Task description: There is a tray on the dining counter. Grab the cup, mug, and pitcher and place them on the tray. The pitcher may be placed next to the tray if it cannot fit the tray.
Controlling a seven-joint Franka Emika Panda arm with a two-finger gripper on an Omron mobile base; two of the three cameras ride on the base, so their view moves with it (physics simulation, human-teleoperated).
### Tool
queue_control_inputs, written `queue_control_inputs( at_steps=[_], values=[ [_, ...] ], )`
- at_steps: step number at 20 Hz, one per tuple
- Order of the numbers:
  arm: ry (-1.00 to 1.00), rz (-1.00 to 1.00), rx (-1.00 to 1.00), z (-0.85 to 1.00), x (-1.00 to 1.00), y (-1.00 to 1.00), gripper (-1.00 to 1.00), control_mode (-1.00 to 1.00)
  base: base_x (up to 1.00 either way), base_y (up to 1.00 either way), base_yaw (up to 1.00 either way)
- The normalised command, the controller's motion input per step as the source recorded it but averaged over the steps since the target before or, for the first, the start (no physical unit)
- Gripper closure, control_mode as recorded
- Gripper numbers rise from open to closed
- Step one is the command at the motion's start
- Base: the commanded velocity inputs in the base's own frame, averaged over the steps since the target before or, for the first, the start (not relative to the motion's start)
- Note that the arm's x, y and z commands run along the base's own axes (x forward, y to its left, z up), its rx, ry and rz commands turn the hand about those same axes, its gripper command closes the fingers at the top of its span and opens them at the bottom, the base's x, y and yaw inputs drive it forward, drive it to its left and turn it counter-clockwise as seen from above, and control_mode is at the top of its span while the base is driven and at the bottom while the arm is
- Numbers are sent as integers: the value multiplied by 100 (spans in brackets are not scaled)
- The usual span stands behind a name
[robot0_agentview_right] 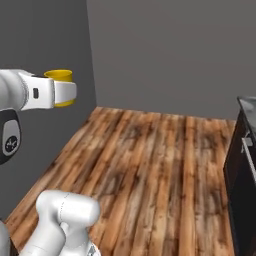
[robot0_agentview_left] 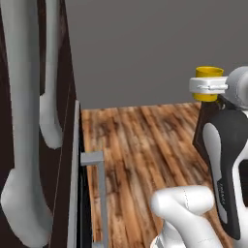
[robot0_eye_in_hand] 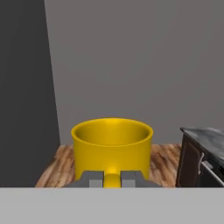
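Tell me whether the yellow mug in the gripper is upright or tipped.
Upright. The mug has its open rim facing up and level in the hand view, and sits level in the gripper, which is shut on it.

light: even, flat (rendered) | shadows: faint | glare: none | focus: slightly soft, blocky

Mug (robot0_eye_in_hand: 112, 146) is sitting between the gripper (robot0_eye_in_hand: 112, 178) fingers, well above the wood floor (robot0_agentview_right: 150, 165). Walls are standing behind it; a dark cabinet (robot0_agentview_right: 242, 170) is standing off right.
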Motion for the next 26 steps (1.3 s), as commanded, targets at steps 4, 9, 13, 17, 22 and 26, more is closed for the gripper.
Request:
queue_control_inputs(
  at_steps=[4, 9, 13, 17, 22, 26],
  values=[
    [0, 0, 0, 0, 0, 0, 100, 100, 100, 0, 0],
    [0, 0, 0, 0, 0, 0, 100, 100, 100, 0, 0],
    [0, 0, 0, 0, 0, 0, 100, 100, 100, 0, 0],
    [0, 0, 0, 0, 0, 0, 100, 100, 100, 0, 0],
    [0, 0, 0, 0, 0, 0, 100, 100, 100, 4, 0],
    [0, 0, 0, 0, 0, 0, 100, 100, 100, 16, 0]
  ],
)
